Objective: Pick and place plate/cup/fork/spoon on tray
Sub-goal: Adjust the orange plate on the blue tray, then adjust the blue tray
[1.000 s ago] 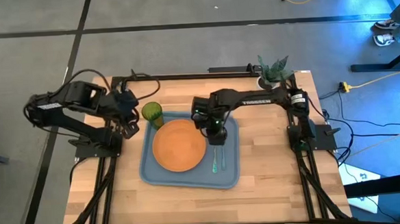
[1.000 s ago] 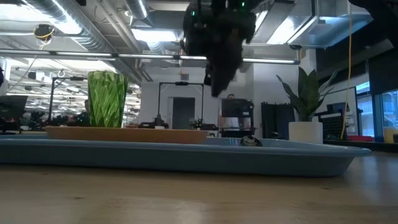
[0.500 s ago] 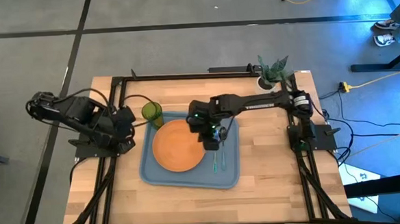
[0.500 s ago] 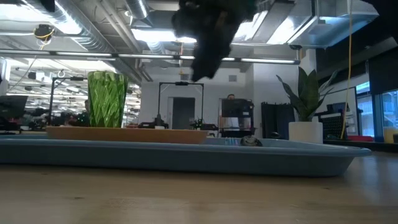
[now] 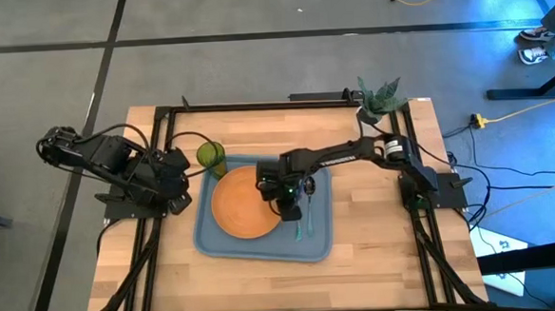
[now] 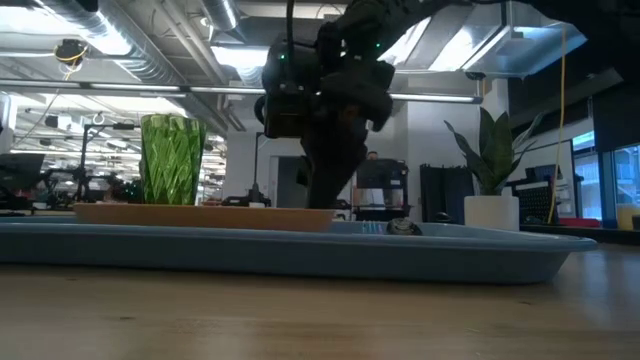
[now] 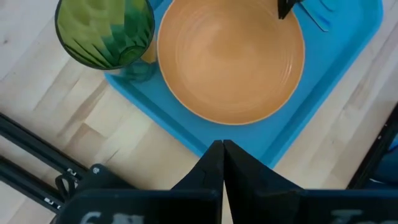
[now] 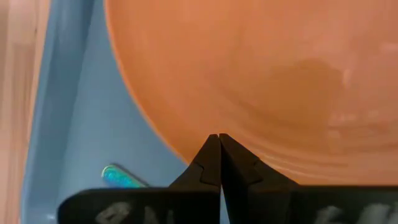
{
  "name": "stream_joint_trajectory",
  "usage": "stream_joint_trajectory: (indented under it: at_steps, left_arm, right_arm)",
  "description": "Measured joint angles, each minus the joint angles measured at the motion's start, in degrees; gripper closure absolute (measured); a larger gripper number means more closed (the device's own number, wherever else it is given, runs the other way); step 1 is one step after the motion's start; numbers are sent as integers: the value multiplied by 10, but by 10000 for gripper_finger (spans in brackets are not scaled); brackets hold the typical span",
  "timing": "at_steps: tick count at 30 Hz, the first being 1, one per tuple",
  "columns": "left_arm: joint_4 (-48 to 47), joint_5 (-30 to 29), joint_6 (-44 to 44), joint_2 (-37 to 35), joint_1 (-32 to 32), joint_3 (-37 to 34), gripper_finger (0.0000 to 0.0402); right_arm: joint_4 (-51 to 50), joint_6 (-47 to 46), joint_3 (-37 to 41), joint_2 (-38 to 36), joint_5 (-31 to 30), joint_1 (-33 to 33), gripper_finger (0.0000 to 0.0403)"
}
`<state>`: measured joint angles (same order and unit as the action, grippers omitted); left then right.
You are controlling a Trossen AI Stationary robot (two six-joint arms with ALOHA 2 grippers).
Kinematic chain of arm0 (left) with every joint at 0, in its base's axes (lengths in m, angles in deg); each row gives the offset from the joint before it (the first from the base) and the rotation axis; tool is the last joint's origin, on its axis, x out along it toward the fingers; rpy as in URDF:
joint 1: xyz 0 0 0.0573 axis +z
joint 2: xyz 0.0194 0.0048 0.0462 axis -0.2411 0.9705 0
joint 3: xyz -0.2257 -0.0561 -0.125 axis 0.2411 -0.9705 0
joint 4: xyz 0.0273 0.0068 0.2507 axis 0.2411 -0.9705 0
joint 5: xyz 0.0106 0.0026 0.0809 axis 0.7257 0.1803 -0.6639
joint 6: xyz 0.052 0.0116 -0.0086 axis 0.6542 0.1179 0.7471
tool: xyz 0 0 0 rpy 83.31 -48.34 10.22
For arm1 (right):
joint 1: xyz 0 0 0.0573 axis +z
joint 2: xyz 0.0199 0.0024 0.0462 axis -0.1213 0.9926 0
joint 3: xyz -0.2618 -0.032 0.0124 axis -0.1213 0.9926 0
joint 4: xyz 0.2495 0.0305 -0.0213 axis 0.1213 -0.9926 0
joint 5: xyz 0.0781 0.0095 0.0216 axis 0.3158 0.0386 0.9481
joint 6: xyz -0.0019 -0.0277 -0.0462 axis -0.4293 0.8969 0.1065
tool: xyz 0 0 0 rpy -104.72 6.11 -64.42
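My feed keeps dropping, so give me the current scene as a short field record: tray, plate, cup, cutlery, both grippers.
tray: blue-grey tray on the wooden table
plate: orange plate lying in the tray
cup: green cup upright at the tray's far left corner, beside the plate
cutlery: two teal-handled pieces in the tray, right of the plate; one a spoon, the other's type unclear
right gripper: right gripper shut, empty, at the plate's right edge
left gripper: left gripper shut, empty, waiting left of the tray
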<state>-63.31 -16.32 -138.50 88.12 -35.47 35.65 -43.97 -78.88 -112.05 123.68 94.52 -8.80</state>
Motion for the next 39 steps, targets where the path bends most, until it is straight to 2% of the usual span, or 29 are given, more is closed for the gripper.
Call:
stream_joint_trajectory:
  at_steps: [15,24,27,30,34,39]
  left_arm:
    - [0,-9,0,0,0,0,401]
    - [-1,-21,-3,0,-20,0,401]
    - [5,-28,-40,0,-44,-10,401]
    - [21,-27,-79,0,-84,-51,401]
    - [92,-26,-116,0,-139,-120,402]
    - [181,-38,-134,0,-180,-182,401]
  right_arm:
    - [-112,31,-12,-5,0,3,402]
    - [-209,74,-170,-7,-33,-3,402]
    - [-280,73,-223,-8,-42,-13,402]
    - [-357,73,-251,-10,-75,-20,402]
    - [-399,73,-234,-42,-91,-32,402]
    - [-372,35,-149,-138,-81,-47,402]
